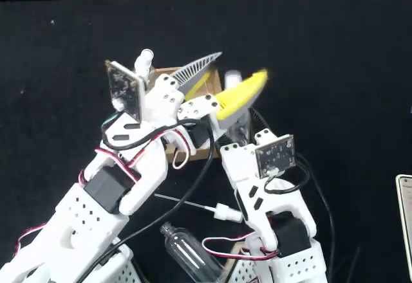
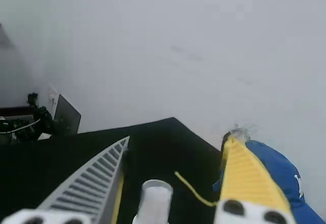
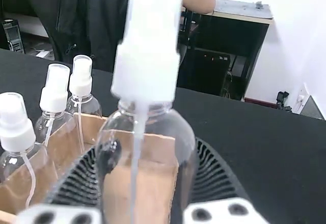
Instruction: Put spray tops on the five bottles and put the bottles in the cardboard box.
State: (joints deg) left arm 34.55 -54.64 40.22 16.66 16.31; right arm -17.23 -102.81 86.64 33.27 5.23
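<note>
Bottle [image 3: 147, 147] of clear plastic, white-capped, clamped between ribbed jaws.

The bottle [image 3: 147, 152] is clear glossy plastic, and its spray top [image 3: 150, 40] is smooth white plastic. The cardboard box [image 1: 192, 153] is matt brown, the counter [image 1: 335, 71] has matt black cloth, and the left end effector [image 2: 178, 145] has ribbed plastic fingers [image 2: 91, 183].

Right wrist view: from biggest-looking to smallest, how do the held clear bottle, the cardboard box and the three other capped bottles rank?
1. Held clear plastic bottle with white spray top: nearest the camera, so unsure.
2. Brown cardboard box, partly hidden.
3. Three small clear capped bottles: alike, not ranked among themselves.
</note>
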